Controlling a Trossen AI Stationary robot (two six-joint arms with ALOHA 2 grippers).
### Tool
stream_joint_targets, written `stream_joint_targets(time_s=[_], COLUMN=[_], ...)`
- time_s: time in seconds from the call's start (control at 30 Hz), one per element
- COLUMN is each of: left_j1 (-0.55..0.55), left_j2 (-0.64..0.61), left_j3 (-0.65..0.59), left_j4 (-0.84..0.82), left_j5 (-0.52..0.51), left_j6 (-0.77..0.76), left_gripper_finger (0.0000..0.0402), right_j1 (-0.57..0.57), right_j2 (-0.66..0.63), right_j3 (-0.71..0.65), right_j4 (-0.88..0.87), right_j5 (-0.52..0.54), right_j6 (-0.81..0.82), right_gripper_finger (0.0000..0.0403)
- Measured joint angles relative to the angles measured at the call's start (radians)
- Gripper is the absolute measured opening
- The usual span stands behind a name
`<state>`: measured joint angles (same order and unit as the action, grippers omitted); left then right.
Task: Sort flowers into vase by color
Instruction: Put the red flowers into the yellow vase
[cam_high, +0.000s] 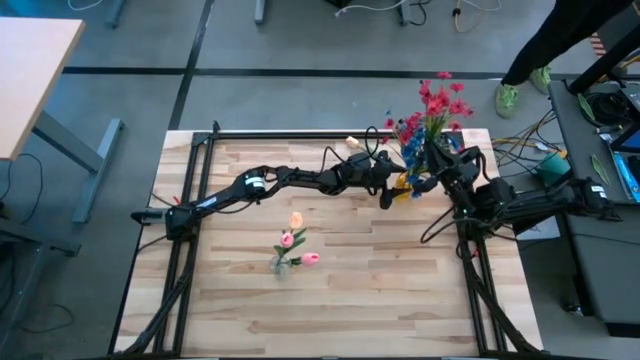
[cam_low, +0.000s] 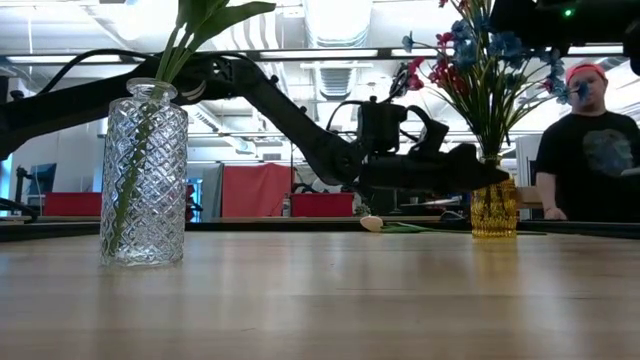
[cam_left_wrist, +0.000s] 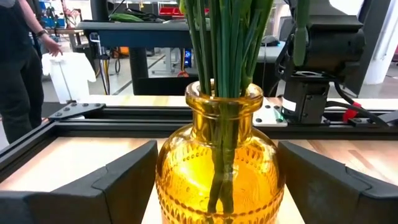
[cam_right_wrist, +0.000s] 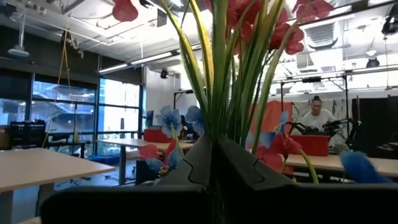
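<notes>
You had the left gripper (cam_left_wrist: 217, 186) spread around the amber vase (cam_left_wrist: 219, 168) while the right gripper (cam_right_wrist: 214, 163) pinched the stems of its red flowers (cam_high: 432, 110) just above; best steadied before lifting.

Red flowers (cam_high: 438, 98) and blue flowers (cam_high: 411, 148) stand together upright in an amber glass vase (cam_low: 494, 208) at the table's far right, their green stems (cam_left_wrist: 227, 68) bunched through its neck and crossing inside the ribbed body. The red blooms rise highest, the blue clusters sit lower around them. Nearer the table's middle, a clear diamond-cut glass vase (cam_low: 144, 175) holds 3 tulip-like buds (cam_high: 293, 240), peach, pink and pink, on leaning green stems. 1 cream bud (cam_low: 372, 224) lies flat on the wood just beside the amber vase.
</notes>
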<state>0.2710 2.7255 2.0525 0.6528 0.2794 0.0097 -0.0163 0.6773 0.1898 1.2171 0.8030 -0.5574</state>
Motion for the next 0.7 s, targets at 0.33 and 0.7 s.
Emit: stream_joint_targets(time_s=[0.33,0.7], left_j1=[0.000,-0.005], left_j2=[0.000,0.000], left_j3=[0.000,0.000], left_j4=[-0.012,-0.024], left_j5=[0.034,0.045], left_j6=[0.003,0.003], left_gripper_finger=[0.0310,0.0310], right_j1=[-0.055,-0.105], right_j2=[0.001,0.051], right_j3=[0.000,-0.001], right_j4=[0.004,0.005], right_j5=[-0.071,-0.157], right_j6=[-0.004,0.064], right_gripper_finger=[0.0012,0.0012])
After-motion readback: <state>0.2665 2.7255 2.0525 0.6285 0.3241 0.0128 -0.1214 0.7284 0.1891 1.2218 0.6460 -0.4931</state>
